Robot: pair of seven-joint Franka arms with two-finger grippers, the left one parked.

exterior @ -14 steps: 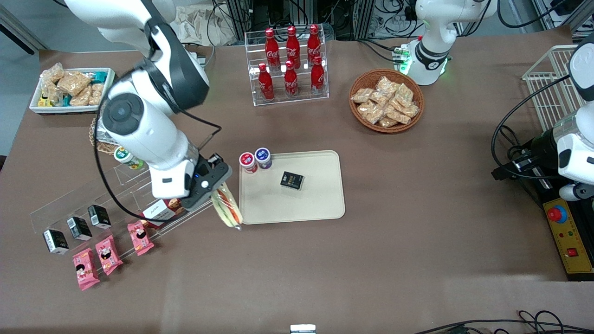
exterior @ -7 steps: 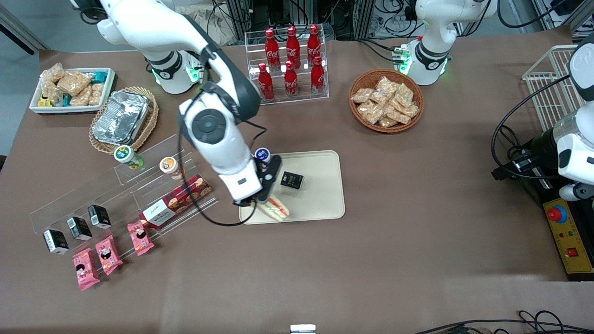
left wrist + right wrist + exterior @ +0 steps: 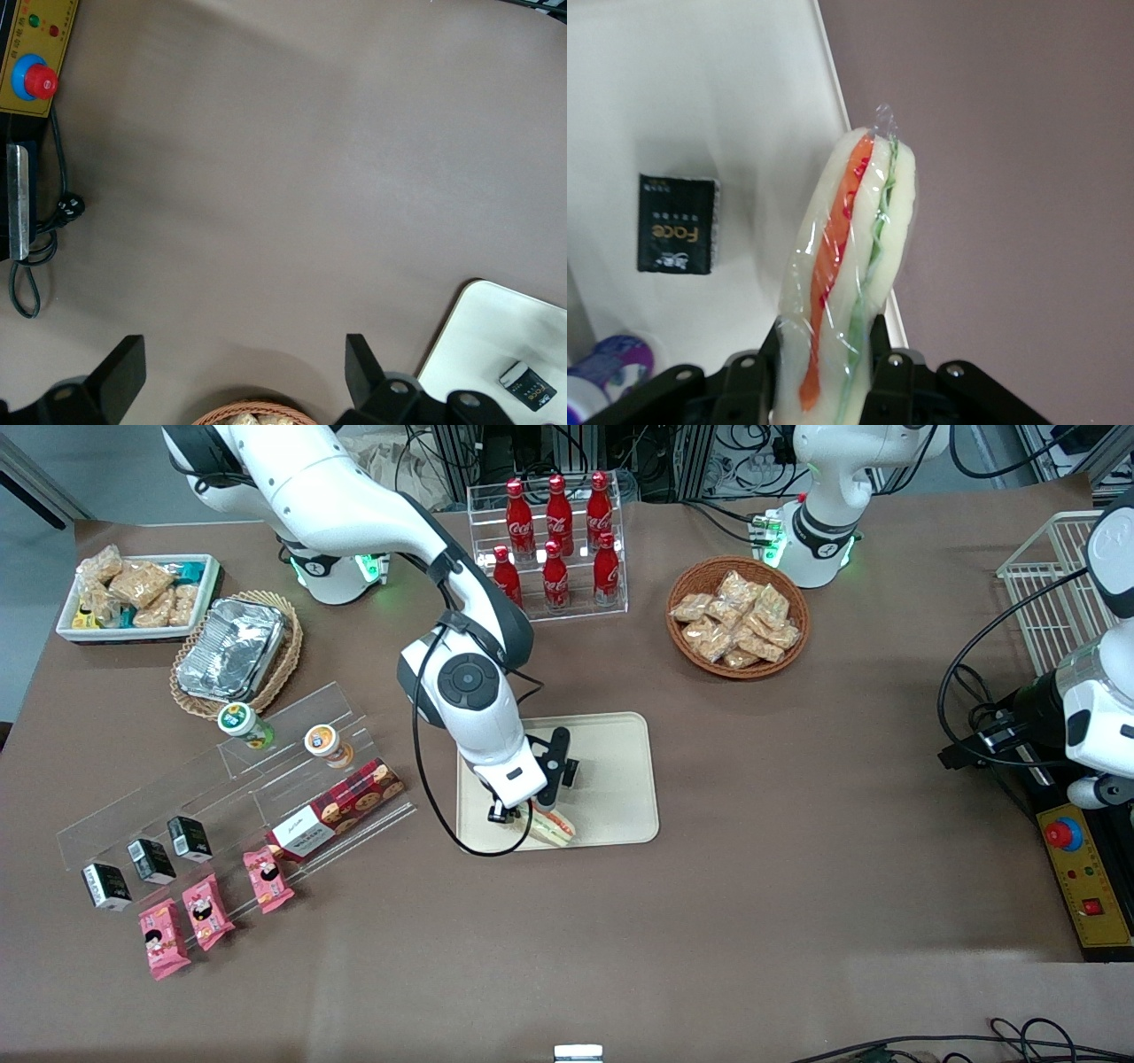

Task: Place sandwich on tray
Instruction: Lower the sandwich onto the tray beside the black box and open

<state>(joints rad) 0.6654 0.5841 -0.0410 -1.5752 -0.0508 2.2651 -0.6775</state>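
We see our gripper (image 3: 534, 808) over the tray (image 3: 620, 797), near its edge closest to the front camera, fingers (image 3: 888, 367) clamped on the sandwich (image 3: 553, 826), which pokes out beneath them above the tray's surface. A small black packet (image 3: 677, 223) lies on the tray just beside the gripper, farther from the front camera.

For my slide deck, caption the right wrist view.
Gripper shut on the wrapped sandwich, held over the beige tray near its edge.
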